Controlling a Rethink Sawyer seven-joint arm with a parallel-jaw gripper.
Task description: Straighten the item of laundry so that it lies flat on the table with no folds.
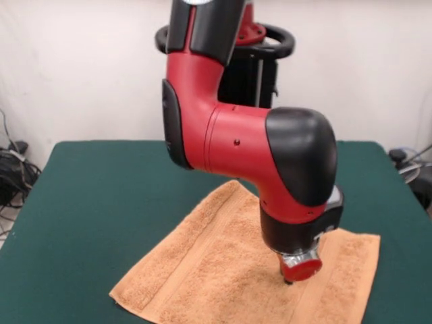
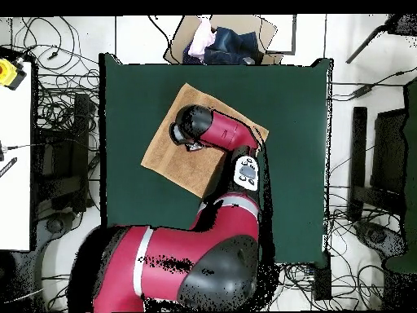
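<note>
White wall (image 1: 81, 67), cable-strewn floor (image 2: 61, 138)

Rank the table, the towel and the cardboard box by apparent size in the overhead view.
1. The table, by far the largest.
2. The towel, though the arm hides part of it.
3. The cardboard box past the table's top edge looks smallest, but the picture's edge may crop it.

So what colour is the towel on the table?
Light orange-tan, with flat woven bands across it. The towel shows best in the front view, on the dark green table.
</note>
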